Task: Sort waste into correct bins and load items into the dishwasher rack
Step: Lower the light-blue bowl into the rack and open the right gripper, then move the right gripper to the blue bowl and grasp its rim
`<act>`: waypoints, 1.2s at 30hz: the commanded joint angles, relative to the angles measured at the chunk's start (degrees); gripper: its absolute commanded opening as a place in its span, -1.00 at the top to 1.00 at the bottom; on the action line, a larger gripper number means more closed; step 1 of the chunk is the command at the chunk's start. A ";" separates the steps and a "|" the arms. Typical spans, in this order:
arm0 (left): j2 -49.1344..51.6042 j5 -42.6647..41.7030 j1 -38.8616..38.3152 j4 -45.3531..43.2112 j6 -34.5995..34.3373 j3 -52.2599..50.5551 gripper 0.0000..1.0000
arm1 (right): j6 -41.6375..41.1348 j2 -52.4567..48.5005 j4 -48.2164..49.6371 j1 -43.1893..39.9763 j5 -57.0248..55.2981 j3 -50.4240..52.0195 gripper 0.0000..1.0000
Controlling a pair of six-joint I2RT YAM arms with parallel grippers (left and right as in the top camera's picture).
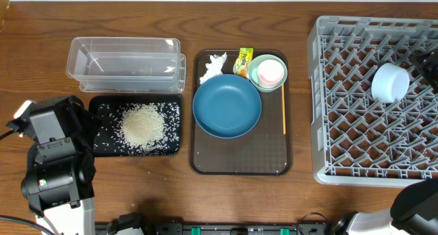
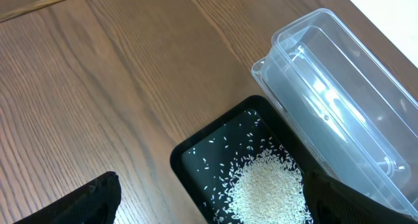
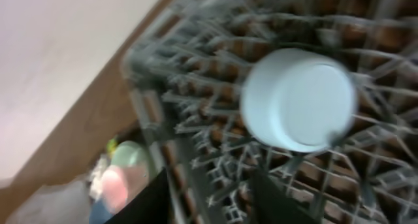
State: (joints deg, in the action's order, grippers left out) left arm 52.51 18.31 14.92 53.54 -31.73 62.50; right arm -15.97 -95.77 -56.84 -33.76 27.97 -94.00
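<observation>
White rice [image 1: 142, 125] lies heaped in the black tray [image 1: 102, 147]; the clear tub [image 1: 126, 62] behind it is empty. My left gripper [image 2: 215, 204] is open and empty, well above the table at the tray's left end, with the rice [image 2: 268, 191] between its fingers. A tissue [image 1: 213, 67], a yellow-green wrapper [image 1: 243, 62], the dark-blue bowl [image 1: 227, 106] and the mint bowl [image 1: 256, 76] holding the pink cup [image 1: 271, 71] sit on the brown tray. The light-blue bowl [image 1: 390, 82] lies upside down in the grey rack [image 1: 328, 112]. My right gripper [image 3: 222, 201] is open and empty, just back from that bowl [image 3: 300, 100].
The brown serving tray [image 1: 239, 159] lies between the black tray and the rack. My left arm [image 1: 51, 146] stands at the front left, its body over the black tray's left end. The right arm's base [image 1: 417, 207] is at the front right corner.
</observation>
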 commanded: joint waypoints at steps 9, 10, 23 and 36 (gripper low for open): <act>-0.15 0.15 0.28 0.00 -0.48 1.05 -0.82 | -8.24 -11.28 3.08 1.51 -17.44 0.00 0.98; -0.15 0.15 0.28 0.00 -0.48 1.05 -0.82 | -8.22 -12.61 3.54 1.62 -17.22 0.00 0.98; -0.15 0.15 0.28 0.00 -0.48 1.05 -0.82 | -7.13 -17.77 6.43 6.45 -14.21 -0.02 0.98; -0.15 0.15 0.28 0.00 -0.48 1.05 -0.82 | -6.08 -17.70 8.24 9.51 -4.98 -0.22 0.98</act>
State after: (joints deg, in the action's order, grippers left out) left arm 52.51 18.31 14.92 53.54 -31.73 62.50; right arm -23.07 -113.32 -48.73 -24.25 18.68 -94.00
